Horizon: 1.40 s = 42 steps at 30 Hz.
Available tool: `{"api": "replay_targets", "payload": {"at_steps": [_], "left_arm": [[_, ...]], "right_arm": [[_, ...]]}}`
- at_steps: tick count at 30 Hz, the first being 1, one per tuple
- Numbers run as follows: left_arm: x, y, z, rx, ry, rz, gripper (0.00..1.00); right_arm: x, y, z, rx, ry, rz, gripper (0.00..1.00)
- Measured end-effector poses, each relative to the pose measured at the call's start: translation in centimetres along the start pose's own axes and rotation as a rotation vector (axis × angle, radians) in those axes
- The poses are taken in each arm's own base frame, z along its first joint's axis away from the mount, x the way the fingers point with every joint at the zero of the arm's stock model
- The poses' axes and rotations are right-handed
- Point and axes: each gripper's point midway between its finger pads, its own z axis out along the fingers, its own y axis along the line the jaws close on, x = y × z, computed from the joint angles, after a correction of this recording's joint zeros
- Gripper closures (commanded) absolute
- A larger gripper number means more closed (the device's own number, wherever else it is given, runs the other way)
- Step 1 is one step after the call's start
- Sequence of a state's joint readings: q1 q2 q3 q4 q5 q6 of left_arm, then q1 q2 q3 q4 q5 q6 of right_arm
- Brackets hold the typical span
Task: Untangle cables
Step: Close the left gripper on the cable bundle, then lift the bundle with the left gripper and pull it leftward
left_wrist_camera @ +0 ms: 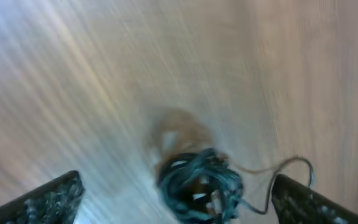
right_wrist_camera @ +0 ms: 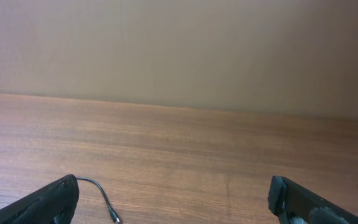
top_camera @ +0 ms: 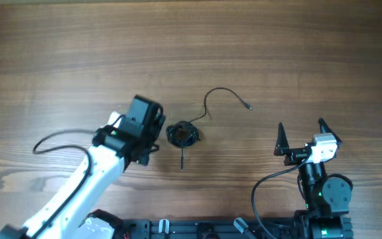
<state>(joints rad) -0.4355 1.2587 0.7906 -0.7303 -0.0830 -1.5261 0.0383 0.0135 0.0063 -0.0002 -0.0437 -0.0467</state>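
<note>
Overhead: the cables sit as one small tight clump near the middle of the table, a little toward the near edge. One free tail arcs away from the clump to the far right and ends in a plug tip. A short stub pokes out on the clump's near side.

Left wrist view is blurred, but you can make out the clump low between the two fingers, touching neither as far as the blur allows.

- Left gripper: just left of the clump, jaws spread wide, holding nothing.
- Right gripper: well apart to the right, near edge, jaws fully spread, empty. Its wrist view catches only the tail's plug end at lower left.

Step in hand, as I read it: getting a first hold on the knot.

- Pin the clump's body with the left, low and square, so that it does not skid on the wood.
- Bring the right to the free tail and grip the cord just behind the plug.
- Draw the tail away from the clump slowly. A hard pull will likely tighten the knot.
- The cord is very thin, so close fully and check that it has not slipped between the pads.

Containers: none shows in any view, and the cables lie on bare wood.
</note>
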Motion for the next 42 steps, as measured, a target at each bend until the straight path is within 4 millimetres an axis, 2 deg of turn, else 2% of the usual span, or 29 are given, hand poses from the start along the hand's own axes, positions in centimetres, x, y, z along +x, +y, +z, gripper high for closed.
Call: {"api": "replay_targets", "payload": {"at_steps": [1, 2, 4, 6, 10, 12, 14, 16, 18, 19, 21, 23, 26, 28, 30, 31, 32, 34, 35, 36, 37, 40, 42], "left_arm": [[0.0, 0.7, -0.4, -0.018, 0.004, -0.042, 0.29], [0.3, 1.3, -0.7, -0.041, 0.011, -0.075, 0.3], [1.2, 1.5, -0.7, -0.047, 0.036, -0.108, 0.26], [2.9, 1.2, -0.4, -0.036, 0.069, -0.113, 0.26], [5.7, 1.6, 1.9, -0.072, 0.093, -0.074, 0.26], [6.9, 2.0, 3.4, -0.1, 0.091, -0.045, 0.2], [7.7, 1.6, 4.9, -0.093, 0.091, -0.034, 0.16], [8.2, 1.2, 6.6, -0.088, 0.086, -0.034, 0.2], [8.5, -0.1, 7.2, -0.047, 0.094, -0.043, 0.47], [8.6, -0.6, 7.4, -0.029, 0.096, -0.052, 0.66], [8.7, -0.9, 7.7, -0.019, 0.092, -0.053, 0.96], [8.6, -0.5, 8.2, -0.035, 0.082, -0.05, 0.96], [8.6, -0.9, 8.1, -0.015, 0.088, 0.011, 0.96], [8.1, -1.1, 8.0, -0.005, 0.086, 0.136, 0.96], [6.5, -1.2, 6.9, 0.003, 0.072, 0.331, 0.96], [5.9, -1.0, 6.4, -0.002, 0.067, 0.401, 0.93], [5.1, -0.5, 5.4, -0.013, 0.061, 0.489, 0.83], [3.9, -0.9, 3.1, 0.027, 0.045, 0.623, 0.66], [3.5, -1.3, 2.0, 0.06, 0.033, 0.676, 0.32], [3.3, -1.7, 1.0, 0.095, 0.021, 0.73, 0.1], [3.1, -2.2, 0.1, 0.131, 0.007, 0.768, 0.0], [3.0, -3.3, -2.2, 0.222, -0.029, 0.85, 0.0], [2.9, -3.4, -2.6, 0.235, -0.035, 0.863, 0.0]], "right_arm": [[0.0, 0.0, 0.0, 0.0, 0.0, 0.0, 0.0], [0.0, 0.0, 0.0, 0.0, 0.0, 0.0, 0.0], [0.0, 0.0, 0.0, 0.0, 0.0, 0.0, 0.0], [0.0, 0.0, 0.0, 0.0, 0.0, 0.0, 0.0], [0.0, 0.0, 0.0, 0.0, 0.0, 0.0, 0.0], [0.0, 0.0, 0.0, 0.0, 0.0, 0.0, 0.0], [0.0, 0.0, 0.0, 0.0, 0.0, 0.0, 0.0], [0.0, 0.0, 0.0, 0.0, 0.0, 0.0, 0.0], [0.0, 0.0, 0.0, 0.0, 0.0, 0.0, 0.0], [0.0, 0.0, 0.0, 0.0, 0.0, 0.0, 0.0], [0.0, 0.0, 0.0, 0.0, 0.0, 0.0, 0.0], [0.0, 0.0, 0.0, 0.0, 0.0, 0.0, 0.0], [0.0, 0.0, 0.0, 0.0, 0.0, 0.0, 0.0], [0.0, 0.0, 0.0, 0.0, 0.0, 0.0, 0.0], [0.0, 0.0, 0.0, 0.0, 0.0, 0.0, 0.0], [0.0, 0.0, 0.0, 0.0, 0.0, 0.0, 0.0], [0.0, 0.0, 0.0, 0.0, 0.0, 0.0, 0.0], [0.0, 0.0, 0.0, 0.0, 0.0, 0.0, 0.0], [0.0, 0.0, 0.0, 0.0, 0.0, 0.0, 0.0], [0.0, 0.0, 0.0, 0.0, 0.0, 0.0, 0.0], [0.0, 0.0, 0.0, 0.0, 0.0, 0.0, 0.0], [0.0, 0.0, 0.0, 0.0, 0.0, 0.0, 0.0], [0.0, 0.0, 0.0, 0.0, 0.0, 0.0, 0.0]]}}
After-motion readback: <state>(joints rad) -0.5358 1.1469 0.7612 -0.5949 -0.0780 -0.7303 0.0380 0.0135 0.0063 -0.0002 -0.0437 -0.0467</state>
